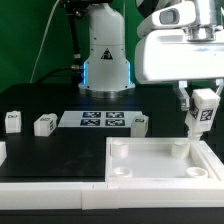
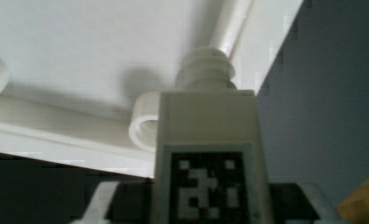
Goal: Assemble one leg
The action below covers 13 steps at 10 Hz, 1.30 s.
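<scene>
I watch my gripper (image 1: 203,103), clamped on the tagged leg (image 1: 205,115), hold it upright over the white tray's (image 1: 150,172) corner.

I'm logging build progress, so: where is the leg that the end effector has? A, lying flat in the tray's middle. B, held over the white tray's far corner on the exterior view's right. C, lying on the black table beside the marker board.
B: the end effector grips the leg above the far corner of the tray, at the exterior view's right.
</scene>
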Tool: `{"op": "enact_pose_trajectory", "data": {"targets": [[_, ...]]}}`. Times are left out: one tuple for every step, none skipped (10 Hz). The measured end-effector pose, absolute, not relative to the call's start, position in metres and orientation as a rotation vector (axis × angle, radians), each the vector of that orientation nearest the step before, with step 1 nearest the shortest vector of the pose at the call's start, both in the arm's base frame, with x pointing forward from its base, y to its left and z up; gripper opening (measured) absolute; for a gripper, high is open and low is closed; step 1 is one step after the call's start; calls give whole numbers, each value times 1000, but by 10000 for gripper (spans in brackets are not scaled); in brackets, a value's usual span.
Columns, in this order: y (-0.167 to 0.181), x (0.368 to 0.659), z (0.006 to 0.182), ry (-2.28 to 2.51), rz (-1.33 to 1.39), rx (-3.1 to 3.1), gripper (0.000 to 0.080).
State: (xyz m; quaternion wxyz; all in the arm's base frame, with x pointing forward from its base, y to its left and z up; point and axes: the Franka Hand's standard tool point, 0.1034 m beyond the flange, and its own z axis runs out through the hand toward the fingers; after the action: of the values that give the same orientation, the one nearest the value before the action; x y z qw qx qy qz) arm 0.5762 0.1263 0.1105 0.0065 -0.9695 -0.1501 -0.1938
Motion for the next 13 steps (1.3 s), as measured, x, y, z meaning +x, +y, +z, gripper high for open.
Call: {"op": "enact_pose_trajectory", "data": {"targets": [[122,586,111,-523,-619,-3033,291],[116,598,110,-561,-629,-3036,291],[111,608,110,-589,-637,-3038,291],[107,616,109,-598,-621,-3044,291],[107,622,108,-596,-625,-3044,291],[107,622,105,-592,-622,-3045,291],[107,623,106,-592,-626,-3044,291],[106,624,107,-593,-684,-3032,291],[107,623,106,-594,-674,-3034,291],[107,623,106,-594,-678,-3034,291],[105,627,109,-603,-778,-3012,291],[107,623,105,-586,-758,-3015,291],[113,621,104,-573,-754,-3011,291]]}}
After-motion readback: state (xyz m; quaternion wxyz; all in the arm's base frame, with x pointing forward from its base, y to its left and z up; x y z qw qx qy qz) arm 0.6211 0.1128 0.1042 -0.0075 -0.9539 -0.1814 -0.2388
